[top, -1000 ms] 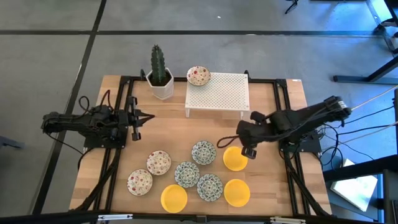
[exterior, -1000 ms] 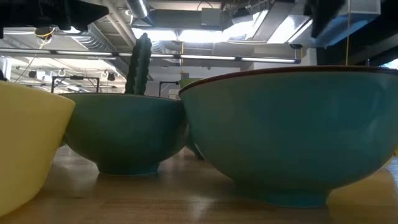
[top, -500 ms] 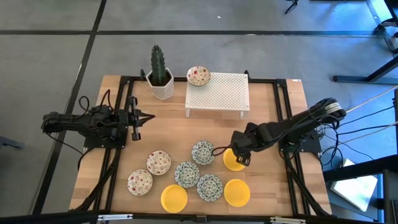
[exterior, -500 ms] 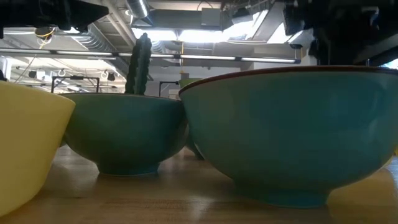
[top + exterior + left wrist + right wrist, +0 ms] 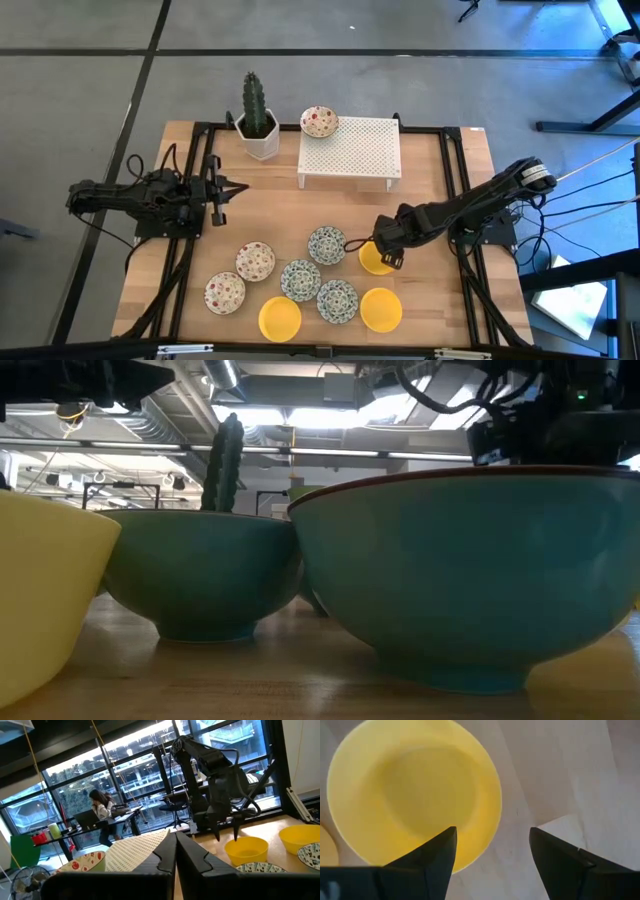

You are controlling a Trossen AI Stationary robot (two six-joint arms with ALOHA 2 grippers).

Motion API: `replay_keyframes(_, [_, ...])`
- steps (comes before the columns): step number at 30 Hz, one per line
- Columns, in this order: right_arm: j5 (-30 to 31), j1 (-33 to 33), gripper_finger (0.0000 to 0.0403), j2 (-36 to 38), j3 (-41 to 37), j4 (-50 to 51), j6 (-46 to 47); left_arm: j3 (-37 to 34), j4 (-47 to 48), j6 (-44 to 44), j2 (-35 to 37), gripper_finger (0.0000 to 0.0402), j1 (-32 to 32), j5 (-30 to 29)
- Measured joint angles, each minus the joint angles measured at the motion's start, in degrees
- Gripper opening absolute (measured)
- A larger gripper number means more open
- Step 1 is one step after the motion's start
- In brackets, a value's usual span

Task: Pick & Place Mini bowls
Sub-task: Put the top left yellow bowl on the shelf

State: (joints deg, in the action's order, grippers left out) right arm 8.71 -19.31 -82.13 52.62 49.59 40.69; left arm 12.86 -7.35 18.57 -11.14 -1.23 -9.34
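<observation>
Nine mini bowls show in the high view. One red-speckled bowl [image 5: 319, 121] sits on the white rack's far left corner. Two red-speckled bowls [image 5: 255, 261], three blue-green bowls [image 5: 300, 280] and three yellow bowls rest on the wooden table. My right gripper [image 5: 491, 832] is open and points down over the rightmost, farthest yellow bowl [image 5: 374, 262]. One finger [image 5: 440, 847] is over the bowl's inside. The other finger [image 5: 555, 855] is over the table outside its rim [image 5: 496, 815]. I see no touch. My left gripper [image 5: 175, 851] is shut and empty at the table's left.
A white perforated rack [image 5: 350, 150] stands at the far middle. A cactus in a white pot [image 5: 258, 125] stands left of it. A blue-green bowl [image 5: 327, 244] lies just left of the yellow bowl under my right gripper. Another yellow bowl [image 5: 381, 309] lies nearer the front edge.
My right gripper has moved toward the table's left and near edges and has come down over the yellow bowl. It now stands across the bowl's rim. The bowls have stayed in place.
</observation>
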Motion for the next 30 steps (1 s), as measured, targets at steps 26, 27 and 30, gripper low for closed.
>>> replay_keyframes(26, [2.1, 0.0, 0.0248, 0.0, -0.4, -3.6, -1.9, 0.0, -0.4, -3.1, 0.0, 0.0004, 0.0, 3.7])
replay_keyframes(27, [2.1, 0.0, 0.0248, 0.0, -0.4, -3.6, -1.8, 0.0, -0.6, -3.1, 0.0, 0.0004, 0.0, 3.7])
replay_keyframes(30, [2.2, 0.4, 0.0248, 0.0, -0.4, -3.6, -0.5, 0.0, -0.6, -3.1, 0.0, 0.0004, 0.0, 3.7])
